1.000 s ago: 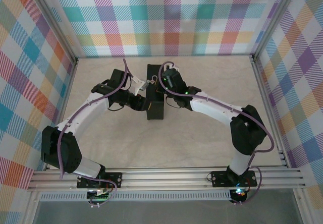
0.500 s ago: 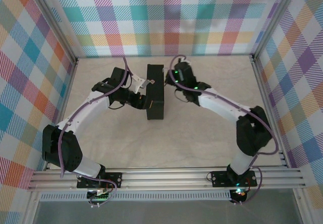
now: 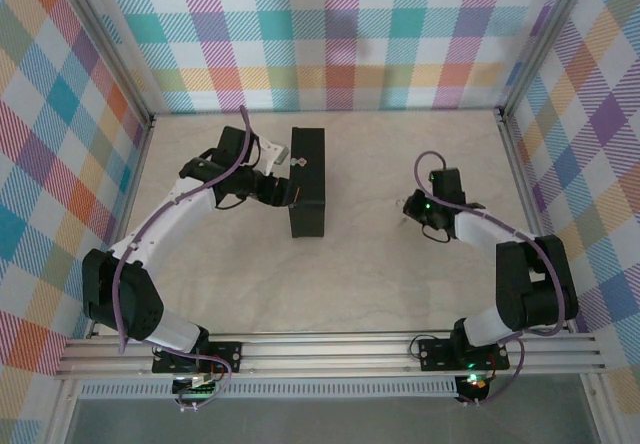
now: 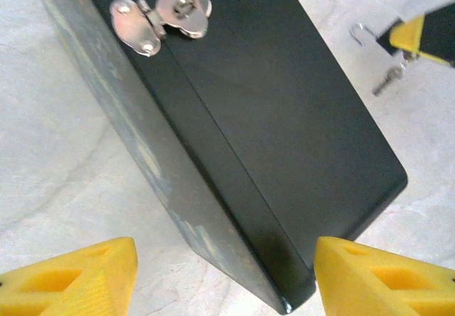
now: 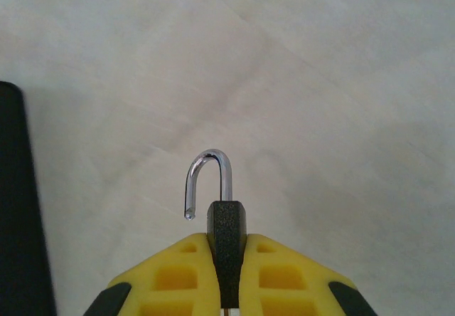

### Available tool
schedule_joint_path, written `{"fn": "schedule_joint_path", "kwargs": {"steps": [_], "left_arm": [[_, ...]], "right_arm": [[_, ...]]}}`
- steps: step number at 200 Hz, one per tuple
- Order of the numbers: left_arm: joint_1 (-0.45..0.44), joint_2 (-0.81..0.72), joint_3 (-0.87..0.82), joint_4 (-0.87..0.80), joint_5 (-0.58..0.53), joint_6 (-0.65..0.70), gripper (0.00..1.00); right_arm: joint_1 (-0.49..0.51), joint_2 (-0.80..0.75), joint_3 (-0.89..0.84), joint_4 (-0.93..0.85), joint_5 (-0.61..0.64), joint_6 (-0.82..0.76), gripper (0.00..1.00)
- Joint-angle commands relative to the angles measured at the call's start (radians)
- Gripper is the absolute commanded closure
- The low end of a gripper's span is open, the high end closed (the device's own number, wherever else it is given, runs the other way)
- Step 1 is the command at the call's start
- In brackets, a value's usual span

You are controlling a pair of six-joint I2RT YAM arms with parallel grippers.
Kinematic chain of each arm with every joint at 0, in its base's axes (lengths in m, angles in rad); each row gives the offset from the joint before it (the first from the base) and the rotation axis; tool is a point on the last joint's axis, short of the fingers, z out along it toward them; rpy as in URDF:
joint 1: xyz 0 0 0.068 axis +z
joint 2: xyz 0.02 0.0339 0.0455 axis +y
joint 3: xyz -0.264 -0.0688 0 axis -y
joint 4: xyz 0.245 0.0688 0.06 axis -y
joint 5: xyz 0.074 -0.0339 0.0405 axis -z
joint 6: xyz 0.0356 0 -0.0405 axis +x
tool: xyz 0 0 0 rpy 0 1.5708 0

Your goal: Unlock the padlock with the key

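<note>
Your left gripper (image 4: 224, 270): jaws wide, holding nothing, straddling the near end of the dark box (image 4: 284, 138). Your right gripper (image 5: 227, 248): pinched tight on the padlock (image 5: 226, 220) body above the desk (image 5: 334, 81), well right of the box, with the shackle end free. The key (image 4: 387, 81) appears to dangle beneath. Expect light, rigid, slick metal; grip the flat body sides, not the shackle.

Yellow fingers (image 5: 178, 277), blk/chrome padlock (image 5: 226, 234), plaid walls (image 3: 340, 34)
</note>
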Motion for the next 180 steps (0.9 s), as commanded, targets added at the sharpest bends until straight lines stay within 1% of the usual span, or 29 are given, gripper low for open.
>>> {"fn": "schedule_joint_path", "kwargs": {"steps": [1, 13, 24, 42, 71, 79, 89, 95, 100, 102, 123, 140, 143, 153, 155, 180], "left_arm": [[-0.004, -0.016, 0.035, -0.001, -0.056, -0.028, 0.32], [-0.002, -0.016, 0.036, -0.004, -0.071, -0.04, 0.31], [0.001, -0.015, 0.041, -0.012, -0.08, -0.046, 0.3], [0.005, -0.018, 0.045, -0.02, -0.095, -0.057, 0.28], [0.028, -0.024, 0.054, -0.024, -0.123, -0.087, 0.27], [0.037, -0.023, 0.058, -0.024, -0.133, -0.108, 0.26], [0.056, -0.016, 0.065, -0.027, -0.137, -0.143, 0.26], [0.068, -0.009, 0.071, -0.031, -0.134, -0.167, 0.25], [0.077, -0.002, 0.077, -0.036, -0.129, -0.189, 0.25], [0.081, 0.0, 0.079, -0.038, -0.127, -0.198, 0.25], [0.109, 0.021, 0.09, -0.051, -0.107, -0.269, 0.25], [0.127, 0.028, 0.086, -0.049, -0.121, -0.309, 0.24], [0.13, 0.031, 0.085, -0.048, -0.124, -0.314, 0.23], [0.142, 0.032, 0.08, -0.044, -0.131, -0.325, 0.03], [0.144, 0.031, 0.079, -0.042, -0.134, -0.326, 0.01], [0.171, 0.023, 0.061, -0.026, -0.21, -0.352, 0.0]], "right_arm": [[-0.043, -0.008, -0.023, 0.057, -0.093, -0.055, 0.95], [-0.058, -0.002, -0.036, 0.051, -0.099, -0.069, 0.9], [-0.063, 0.0, -0.035, 0.028, -0.091, -0.083, 0.8], [-0.068, -0.01, -0.019, -0.012, -0.092, -0.115, 0.6], [-0.068, -0.057, 0.081, -0.157, -0.086, -0.152, 0.42], [-0.065, -0.076, 0.115, -0.185, -0.109, -0.146, 0.29], [-0.048, -0.101, 0.155, -0.198, -0.146, -0.132, 0.18], [-0.024, -0.112, 0.185, -0.203, -0.162, -0.125, 0.12], [0.001, -0.117, 0.21, -0.21, -0.165, -0.124, 0.03], [0.013, -0.118, 0.222, -0.216, -0.165, -0.125, 0.0], [0.141, -0.086, 0.355, -0.284, -0.119, -0.124, 0.0], [0.235, -0.03, 0.451, -0.314, -0.081, -0.091, 0.0], [0.247, -0.017, 0.469, -0.321, -0.077, -0.085, 0.0], [0.293, 0.021, 0.523, -0.334, -0.062, -0.067, 0.0], [0.303, 0.026, 0.53, -0.335, -0.059, -0.066, 0.0], [0.417, 0.112, 0.652, -0.366, 0.031, -0.076, 0.0]]}}
